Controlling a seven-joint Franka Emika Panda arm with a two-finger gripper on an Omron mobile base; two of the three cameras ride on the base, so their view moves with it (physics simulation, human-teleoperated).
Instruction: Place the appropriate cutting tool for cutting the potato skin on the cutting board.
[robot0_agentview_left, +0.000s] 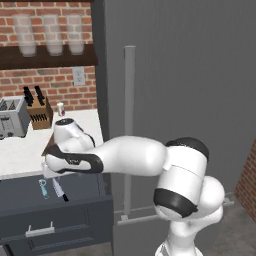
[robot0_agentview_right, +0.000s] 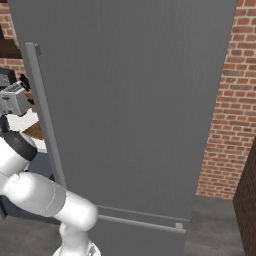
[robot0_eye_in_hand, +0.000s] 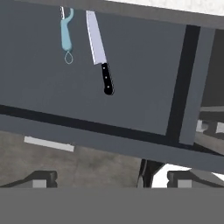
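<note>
- The peeler (robot0_eye_in_hand: 66, 36) lies in the open drawer (robot0_eye_in_hand: 144, 74), on its dark floor near the back edge; from my hand camera its light-blue handle runs roughly parallel to the knife.
- The knife (robot0_eye_in_hand: 99, 51), silver blade and black handle, lies just beside the peeler, apart from it.
- In the left base view the peeler (robot0_agentview_left: 43, 187) and the knife (robot0_agentview_left: 60, 190) sit side by side in the drawer below the white counter (robot0_agentview_left: 20, 150).
- My gripper (robot0_eye_in_hand: 111, 178) hangs above the drawer, well apart from both tools. My fingers (robot0_eye_in_hand: 41, 178) stand wide apart with nothing between them.
- A brown corner by my wrist may be the cutting board (robot0_agentview_left: 50, 145), but my arm covers most of it.
- On the counter stand a toaster (robot0_agentview_left: 12, 117) and a knife block (robot0_agentview_left: 39, 112).
- A grey fridge (robot0_agentview_right: 135, 100) stands to the right of the counter.
</note>
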